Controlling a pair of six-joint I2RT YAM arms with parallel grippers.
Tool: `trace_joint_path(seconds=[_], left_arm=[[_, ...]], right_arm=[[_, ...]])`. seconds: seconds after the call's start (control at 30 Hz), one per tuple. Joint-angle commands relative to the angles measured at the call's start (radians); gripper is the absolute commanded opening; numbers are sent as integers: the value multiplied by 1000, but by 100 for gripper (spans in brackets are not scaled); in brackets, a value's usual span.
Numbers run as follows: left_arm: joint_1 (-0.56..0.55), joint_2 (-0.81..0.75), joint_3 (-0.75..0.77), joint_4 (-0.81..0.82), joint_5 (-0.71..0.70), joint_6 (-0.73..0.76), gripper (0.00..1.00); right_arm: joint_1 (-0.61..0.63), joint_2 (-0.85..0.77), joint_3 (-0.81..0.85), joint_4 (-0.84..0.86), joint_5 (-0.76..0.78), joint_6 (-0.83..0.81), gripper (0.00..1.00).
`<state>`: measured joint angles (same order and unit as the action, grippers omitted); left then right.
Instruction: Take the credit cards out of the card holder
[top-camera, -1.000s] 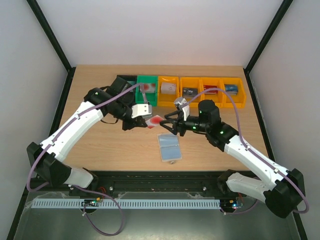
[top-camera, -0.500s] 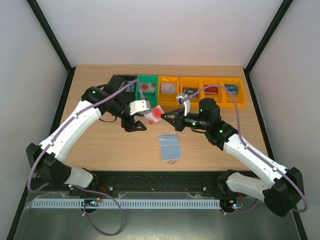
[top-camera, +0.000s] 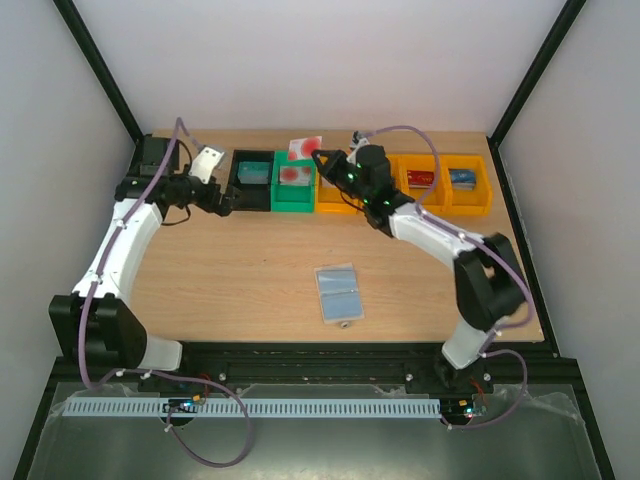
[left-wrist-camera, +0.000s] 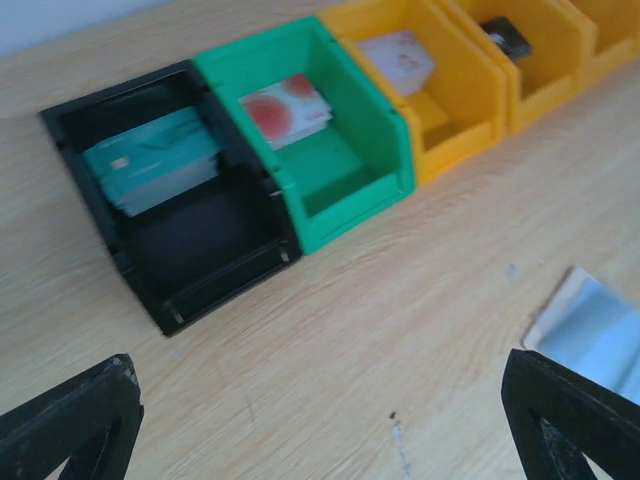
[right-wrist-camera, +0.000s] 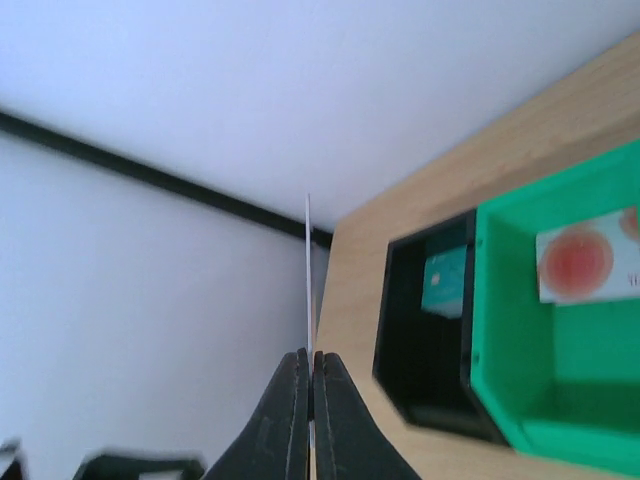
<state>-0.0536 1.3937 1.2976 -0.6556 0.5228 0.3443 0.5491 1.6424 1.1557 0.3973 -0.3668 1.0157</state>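
Top view: the right gripper (top-camera: 322, 158) is clamped on a white-and-red credit card (top-camera: 305, 148), held up at the far edge of the table (top-camera: 230, 270), just beyond the green bin (top-camera: 293, 206). That bin already has a matching card (top-camera: 292, 175) in it, so it's likely the drop spot. The left gripper (top-camera: 222, 202) sits far left beside the black bin (top-camera: 250, 203), out of the way. The card holder (top-camera: 338, 293) lies open near the table's middle, well apart from both arms.

Left wrist view: the left gripper (left-wrist-camera: 318, 400) has its jaws spread wide with nothing between them. It looks at the black bin (left-wrist-camera: 215, 275) with a teal card (left-wrist-camera: 150, 160), and at the green bin (left-wrist-camera: 355, 195). A corner of the card holder (left-wrist-camera: 595, 325) shows at right.

Right wrist view: the right gripper (right-wrist-camera: 311, 370) is shut tight on the white-and-red credit card (right-wrist-camera: 308, 270), seen edge-on and upright. The green bin (right-wrist-camera: 500, 330) is off to the right, not under the card.

To do this well:
- Bring the card nearer until it's over the green bin's opening.
- Tilt it flat and lower it inside the walls before you open the jaws. Released edge-on from up high, it may bounce out or land in the black bin.
- Keep the left arm parked.
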Motion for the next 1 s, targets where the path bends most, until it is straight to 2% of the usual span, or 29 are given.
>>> trace_joint_path(seconds=[0.0,0.13,0.27,0.53,0.87,0.97], left_arm=[[62,-14,-28,143,20,-137,99],[74,-7,-39,162,30,-142,99],[76,11,-37,156,13,-135,99],[75,32,-30,134,16,-113,99],[75,45,-13,114,28,-109,99],[75,47,-12,113,29,-107,99]], right_arm=[[0,194,177,44,195,110,2],[11,348,306,-28,203,105,1],[37,405,291,18,257,90,2],[54,550,384,-23,240,106,2],[68,603,423,-73,347,72,1],[68,652,510,-118,334,50,2]])
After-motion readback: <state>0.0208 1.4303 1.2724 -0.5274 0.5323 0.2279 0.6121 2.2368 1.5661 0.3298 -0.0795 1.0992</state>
